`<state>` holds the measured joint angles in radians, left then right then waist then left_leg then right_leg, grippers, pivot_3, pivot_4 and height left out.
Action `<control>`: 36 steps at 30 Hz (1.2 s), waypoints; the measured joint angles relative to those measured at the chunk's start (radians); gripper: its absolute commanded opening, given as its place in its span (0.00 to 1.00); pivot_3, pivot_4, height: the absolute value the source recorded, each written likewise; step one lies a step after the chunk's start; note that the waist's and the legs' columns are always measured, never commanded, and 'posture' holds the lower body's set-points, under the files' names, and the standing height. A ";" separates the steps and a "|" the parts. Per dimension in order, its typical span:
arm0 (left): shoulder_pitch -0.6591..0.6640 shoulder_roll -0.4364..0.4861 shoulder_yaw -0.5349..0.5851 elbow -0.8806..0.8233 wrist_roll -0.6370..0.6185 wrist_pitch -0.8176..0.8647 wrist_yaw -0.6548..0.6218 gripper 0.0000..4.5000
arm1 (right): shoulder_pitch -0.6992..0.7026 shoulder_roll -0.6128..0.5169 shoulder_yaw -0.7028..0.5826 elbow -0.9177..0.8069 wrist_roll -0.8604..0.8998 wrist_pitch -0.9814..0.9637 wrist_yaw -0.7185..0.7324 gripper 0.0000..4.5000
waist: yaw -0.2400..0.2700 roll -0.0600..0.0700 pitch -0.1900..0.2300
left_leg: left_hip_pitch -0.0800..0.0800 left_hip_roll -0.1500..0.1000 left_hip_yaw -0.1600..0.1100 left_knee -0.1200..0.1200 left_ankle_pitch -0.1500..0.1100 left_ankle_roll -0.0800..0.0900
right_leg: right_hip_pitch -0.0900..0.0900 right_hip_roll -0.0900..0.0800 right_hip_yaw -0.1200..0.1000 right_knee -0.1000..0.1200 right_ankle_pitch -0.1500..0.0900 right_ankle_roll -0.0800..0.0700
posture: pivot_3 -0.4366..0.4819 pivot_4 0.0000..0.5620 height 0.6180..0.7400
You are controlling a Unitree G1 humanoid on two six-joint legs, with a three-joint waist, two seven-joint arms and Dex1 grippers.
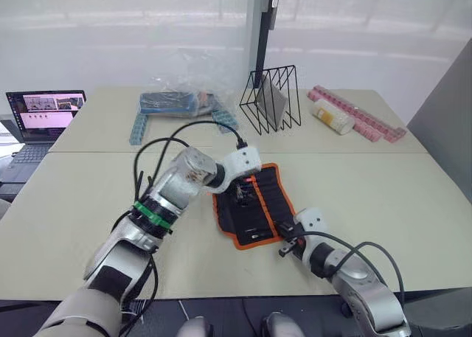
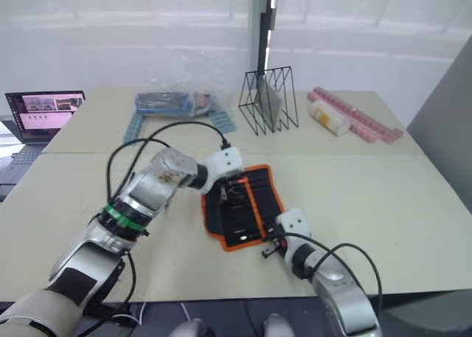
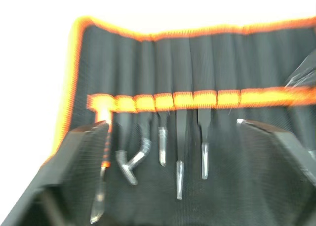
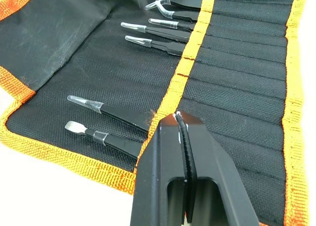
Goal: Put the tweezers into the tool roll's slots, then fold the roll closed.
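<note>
The tool roll [image 1: 259,186] lies unrolled on the table, black with orange trim. Several tweezers [image 4: 158,35] sit in the slots [image 3: 173,100] under the orange band, their clear-capped tips sticking out; two more tweezers [image 4: 106,122] rest in slots nearer the roll's end. My left gripper [image 3: 173,123] hovers open just over the roll's middle, its fingers [image 3: 81,147] straddling the row of tips. My right gripper [image 4: 178,116] is shut, with nothing seen between its fingers. Its tip rests at the orange band near the roll's near right corner [image 1: 284,241].
A black wire rack [image 1: 271,99] stands behind the roll. A clear plastic bag [image 1: 181,94] lies over blue pieces at the back left. Pink strips [image 1: 361,116] and a white cylinder [image 1: 332,117] lie at the back right. A laptop [image 1: 40,119] sits far left.
</note>
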<state>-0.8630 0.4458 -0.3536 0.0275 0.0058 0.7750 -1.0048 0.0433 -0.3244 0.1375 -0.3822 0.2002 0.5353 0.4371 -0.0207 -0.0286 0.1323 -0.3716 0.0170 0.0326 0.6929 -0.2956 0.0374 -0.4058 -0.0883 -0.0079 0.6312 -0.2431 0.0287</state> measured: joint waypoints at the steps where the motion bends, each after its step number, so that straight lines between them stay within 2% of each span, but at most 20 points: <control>1: 0.022 0.019 0.034 -0.028 -0.016 0.015 0.002 0.99 | 0.001 -0.001 -0.001 0.000 0.000 0.000 0.000 0.00 | 0.000 0.000 0.000 | 0.001 0.000 0.000 0.000 0.000 0.000 | 0.000 0.000 0.000 0.001 0.000 0.000 | 0.48 0.27 0.86; 4: 0.181 0.088 0.208 -0.146 -0.091 0.043 0.026 0.99 | -0.003 -0.007 0.000 0.004 0.000 -0.003 0.008 0.00 | -0.001 0.001 0.000 | 0.002 0.001 -0.001 -0.001 0.000 0.000 | 0.000 0.000 0.000 0.000 0.000 -0.001 | 0.48 0.27 0.86; 6: 0.341 0.135 0.346 -0.233 -0.131 0.034 0.060 0.99 | -0.015 -0.016 0.002 0.012 0.000 -0.004 0.021 0.00 | -0.004 0.001 0.000 | 0.002 0.001 0.000 -0.002 0.000 0.000 | 0.000 -0.002 0.001 0.000 0.000 -0.001 | 0.48 0.27 0.86; 12: 0.621 0.181 0.598 -0.372 -0.185 0.028 0.149 0.99 | -0.039 -0.050 -0.014 0.040 0.001 -0.004 0.045 0.00 | 0.014 -0.001 0.001 | 0.002 -0.001 -0.001 -0.001 0.000 -0.001 | 0.002 -0.007 -0.003 -0.001 0.000 0.000 | 0.48 0.27 0.86; 14: 0.726 0.177 0.679 -0.407 -0.207 0.027 0.168 0.99 | -0.043 -0.058 -0.014 0.042 0.003 -0.005 0.061 0.00 | 0.012 -0.001 0.001 | 0.002 -0.001 -0.001 -0.002 -0.001 -0.002 | 0.002 -0.008 -0.002 0.000 0.000 0.000 | 0.48 0.27 0.86; 16: 0.864 0.141 0.795 -0.442 -0.235 0.010 0.194 0.99 | -0.055 -0.070 -0.011 0.046 0.012 -0.004 0.086 0.00 | 0.008 -0.001 0.001 | 0.003 -0.001 -0.002 -0.003 -0.002 -0.005 | 0.001 -0.009 -0.002 -0.001 0.000 -0.001 | 0.48 0.27 0.86; 18: 0.956 0.111 0.858 -0.460 -0.253 -0.002 0.216 0.99 | -0.055 -0.088 -0.017 0.049 0.018 -0.004 0.101 0.00 | 0.010 -0.001 0.001 | 0.002 -0.001 -0.002 -0.004 -0.002 -0.005 | 0.000 -0.011 -0.003 -0.002 0.000 -0.001 | 0.48 0.27 0.86; 20: 1.044 0.040 0.944 -0.512 -0.292 -0.018 0.251 0.99 | -0.059 -0.105 -0.024 0.056 0.021 -0.005 0.120 0.00 | 0.013 -0.001 0.001 | 0.002 -0.001 -0.003 -0.004 -0.002 -0.005 | 0.001 -0.018 -0.003 -0.002 0.000 -0.001 | 0.48 0.27 0.86; 29: 1.386 -0.189 1.151 -0.623 -0.398 -0.187 0.337 0.99 | -0.046 -0.140 -0.056 0.079 0.032 -0.032 0.165 0.00 | 0.033 -0.002 0.000 | 0.003 -0.002 -0.004 -0.005 -0.002 -0.006 | 0.001 -0.024 -0.004 -0.007 -0.002 -0.003 | 0.48 0.27 0.86; 31: 1.419 -0.213 1.160 -0.623 -0.408 -0.210 0.361 0.99 | -0.037 -0.141 -0.067 0.080 0.039 -0.038 0.170 0.00 | 0.039 -0.002 0.000 | 0.003 -0.002 -0.004 -0.005 -0.002 -0.005 | 0.001 -0.024 -0.006 -0.008 -0.005 -0.009 | 0.48 0.27 0.86; 36: 1.425 -0.233 1.124 -0.623 -0.439 -0.248 0.410 0.99 | -0.023 -0.141 -0.072 0.081 0.040 -0.061 0.172 0.00 | 0.043 -0.003 -0.001 | 0.002 -0.003 -0.002 -0.004 -0.002 -0.005 | 0.003 -0.017 -0.008 -0.007 -0.005 -0.009 | 0.48 0.27 0.86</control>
<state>0.5621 0.2132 0.7704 -0.5957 -0.4330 0.5267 -0.5946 0.0198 -0.4656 0.0657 -0.3009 0.2398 0.4748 0.6096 0.0218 -0.0320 0.1316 -0.3692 0.0144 0.0303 0.6893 -0.2977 0.0321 -0.4032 -0.1054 -0.0160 0.6241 -0.2482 0.0201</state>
